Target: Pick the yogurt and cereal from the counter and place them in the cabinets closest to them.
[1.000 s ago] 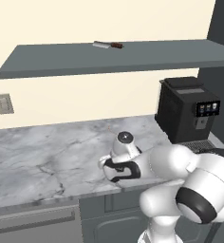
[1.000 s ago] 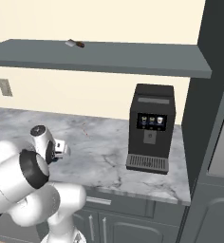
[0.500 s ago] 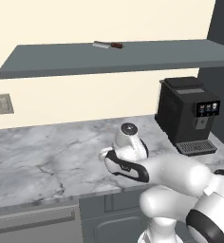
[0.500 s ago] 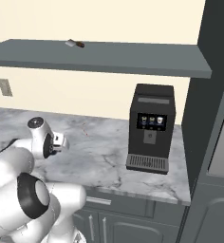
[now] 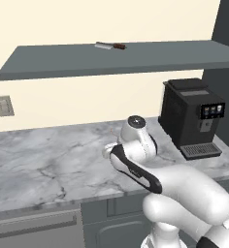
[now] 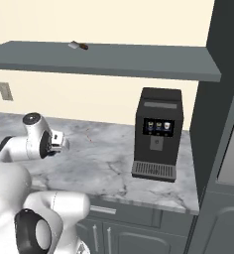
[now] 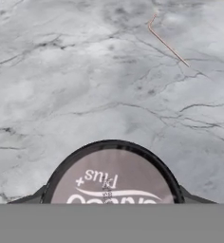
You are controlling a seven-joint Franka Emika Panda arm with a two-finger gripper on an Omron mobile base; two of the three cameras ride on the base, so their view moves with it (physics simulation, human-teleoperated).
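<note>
The yogurt (image 7: 111,180), a round dark cup with a pale printed lid, sits between my gripper's (image 7: 111,201) dark fingers (image 7: 27,199), and the gripper is shut on it. The cup hangs above the marble-veined counter (image 7: 85,71). From the right base view the gripper (image 6: 59,144) is held over the counter (image 6: 109,163), left of the middle. In the left base view my wrist and forearm hide it. The cabinet, a long dark shelf slab (image 5: 136,58) (image 6: 114,58), runs along the wall above. The cereal is out of view.
A black coffee machine (image 5: 191,116) (image 6: 158,131) stands on the counter to the right. A small knife-like item (image 5: 110,46) (image 6: 78,45) lies on the shelf. A wall outlet (image 5: 4,105) is at the left. A tall dark unit (image 6: 223,124) borders the right side.
The hand has risen from the counter surface with the yogurt in it, and the elbow has folded back away from the wall.
</note>
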